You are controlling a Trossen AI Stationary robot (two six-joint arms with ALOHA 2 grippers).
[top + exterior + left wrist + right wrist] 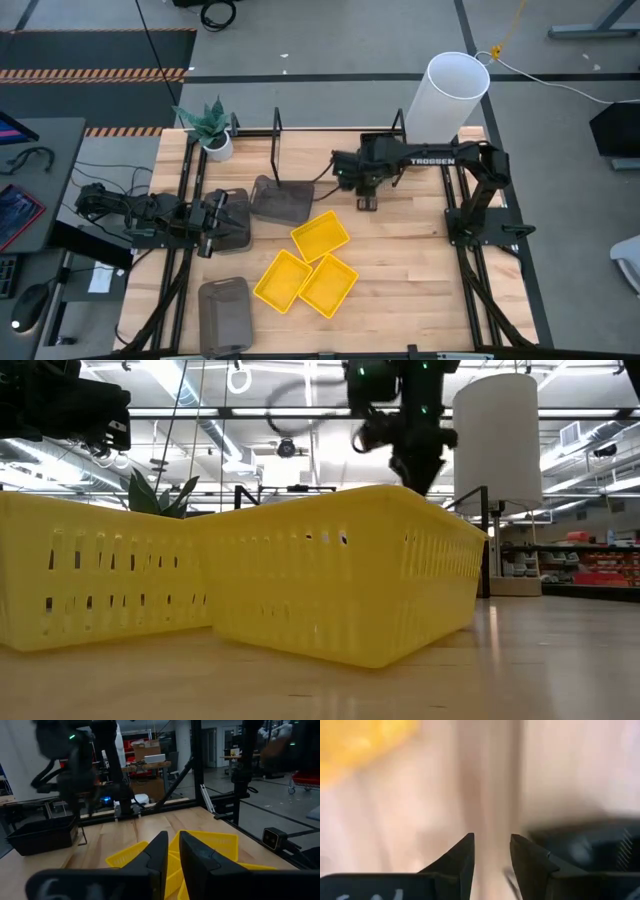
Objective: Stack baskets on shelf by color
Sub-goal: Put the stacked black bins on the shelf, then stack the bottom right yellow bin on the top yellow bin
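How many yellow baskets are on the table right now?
3, clustered mid-table: one toward the shelf, one nearer the left arm, one beside it. None look hidden.

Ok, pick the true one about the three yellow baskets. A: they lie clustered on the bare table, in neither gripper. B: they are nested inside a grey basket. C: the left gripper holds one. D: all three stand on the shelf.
A: in the high view the three yellow baskets lie together on the bare table, clear of the left gripper and the right gripper.
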